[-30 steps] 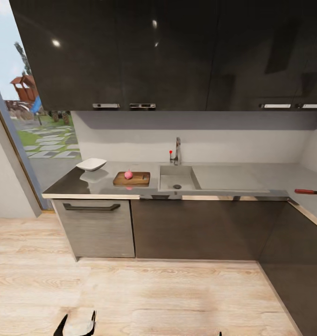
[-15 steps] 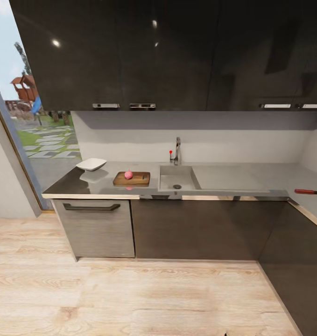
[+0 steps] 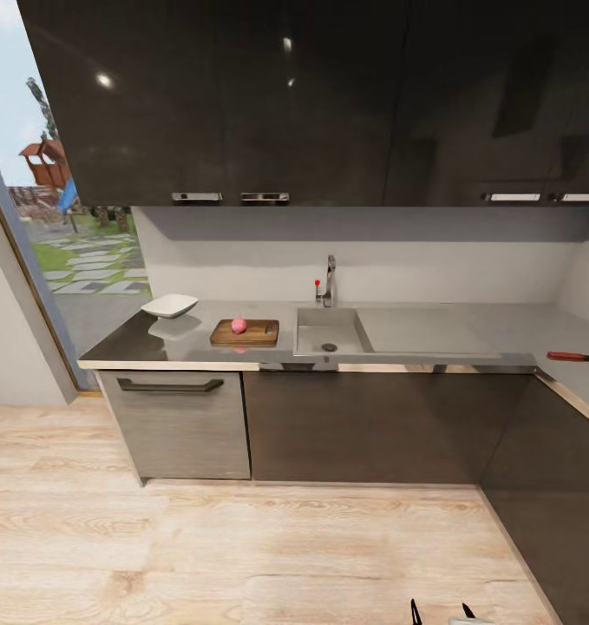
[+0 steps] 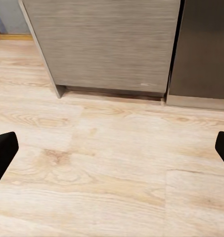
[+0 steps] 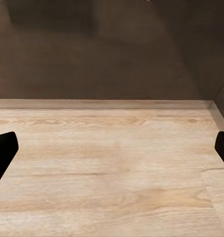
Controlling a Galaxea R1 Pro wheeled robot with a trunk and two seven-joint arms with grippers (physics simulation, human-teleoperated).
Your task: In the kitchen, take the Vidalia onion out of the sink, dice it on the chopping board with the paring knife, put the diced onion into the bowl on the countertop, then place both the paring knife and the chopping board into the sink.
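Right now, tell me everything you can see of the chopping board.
The chopping board is a small rectangular slab of brown wood with rounded corners and a darker rim. It lies flat on the dark countertop, between the white bowl and the sink, just short of the sink's near edge. A small pink, rounded onion sits on its middle. No gripper is near it.
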